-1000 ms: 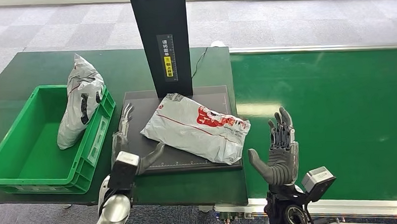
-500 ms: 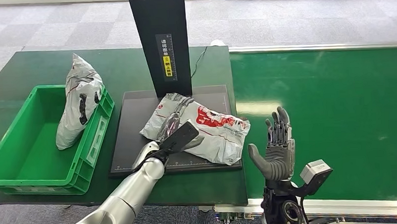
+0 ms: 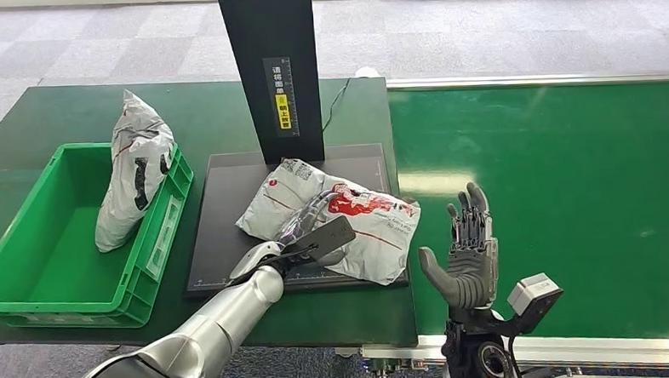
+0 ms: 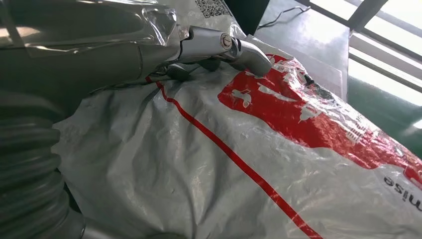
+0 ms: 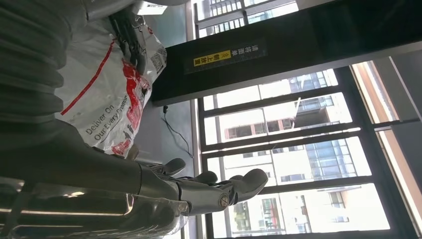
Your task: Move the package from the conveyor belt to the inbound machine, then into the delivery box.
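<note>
The white package with red print [image 3: 337, 219] lies flat on the black platform of the inbound machine [image 3: 221, 211], just in front of the machine's black upright column [image 3: 274, 64], which carries a small yellow label. One corner of the package reaches the platform edge nearest the conveyor belt [image 3: 561, 188].

The left hand [image 3: 311, 220] lies on top of the package, its silver arm coming in across the near edge of the platform. In the left wrist view the fingers [image 4: 234, 47] stretch out flat along the crinkled plastic [image 4: 249, 164], with one fingertip pressing on the red print. They lie extended on the top surface and do not curl around any edge; whether anything is pinched under the palm cannot be told.

The right hand [image 3: 468, 251] stands upright over the near edge of the green conveyor belt, just beside the package's right end and clear of it. Its fingers point up and are spread, the thumb is out to the side, and it holds nothing. The right wrist view shows its fingers [image 5: 239, 181] open, with the package [image 5: 107, 84] beyond them.

To the left of the platform, a green delivery box [image 3: 28, 279] sits on the dark green table [image 3: 217, 109]. 1 other grey-white parcel [image 3: 134, 168] stands in it, leaning against the wall nearest the machine.
</note>
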Controlling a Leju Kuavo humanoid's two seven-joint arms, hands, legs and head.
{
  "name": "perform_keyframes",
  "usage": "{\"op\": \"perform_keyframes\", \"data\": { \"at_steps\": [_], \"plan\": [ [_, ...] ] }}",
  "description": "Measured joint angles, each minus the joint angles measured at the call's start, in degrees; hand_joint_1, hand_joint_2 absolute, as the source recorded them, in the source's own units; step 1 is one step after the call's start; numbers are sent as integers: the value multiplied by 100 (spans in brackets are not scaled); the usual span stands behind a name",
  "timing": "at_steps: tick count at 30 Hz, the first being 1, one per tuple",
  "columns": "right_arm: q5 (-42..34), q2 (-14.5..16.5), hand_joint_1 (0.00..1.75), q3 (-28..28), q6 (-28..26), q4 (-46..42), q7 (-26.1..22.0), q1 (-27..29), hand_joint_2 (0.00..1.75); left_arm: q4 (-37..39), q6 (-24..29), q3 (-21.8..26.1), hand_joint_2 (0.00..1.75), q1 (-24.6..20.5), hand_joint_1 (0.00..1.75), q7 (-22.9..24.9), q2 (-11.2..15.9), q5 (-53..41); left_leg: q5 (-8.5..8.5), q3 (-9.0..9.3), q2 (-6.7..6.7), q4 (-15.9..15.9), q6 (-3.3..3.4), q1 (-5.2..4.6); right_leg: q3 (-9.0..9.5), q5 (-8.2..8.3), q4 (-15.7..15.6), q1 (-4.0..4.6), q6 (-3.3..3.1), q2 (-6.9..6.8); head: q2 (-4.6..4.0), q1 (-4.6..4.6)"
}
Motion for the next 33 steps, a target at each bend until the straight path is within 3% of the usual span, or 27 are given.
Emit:
{"op": "perform_keyframes", "data": {
  "at_steps": [10, 14, 15, 33],
  "plan": [
    [1, -2, 0, 54, 9, -97, 5, 60, 175, 230, -192, -26, 175, -89, 5, 49, 2, -39, 0, 3, 0, 0, 0, 0, 4, 0, 0, 0, 0, 0, 0, -1],
    [1, -2, 0, 61, 11, -97, 5, 60, 175, 267, -220, -38, 175, -97, 165, 55, 3, -74, 0, 4, 0, 0, 0, 0, 7, 0, 0, 0, 0, -1, 0, 0],
    [2, -2, 0, 63, 10, -97, 5, 60, 175, 276, -225, -42, 175, -99, 173, 60, 5, -83, 0, 4, 0, 0, 0, 0, 7, 0, 0, 0, 0, -1, 0, -1],
    [-2, -36, 0, 135, -115, -92, -60, 60, 175, 297, -151, 1, 175, -133, 175, -64, 92, -101, 0, 12, -1, -1, 0, 0, 16, 0, 0, 0, 0, -1, 0, -1]
  ]
}}
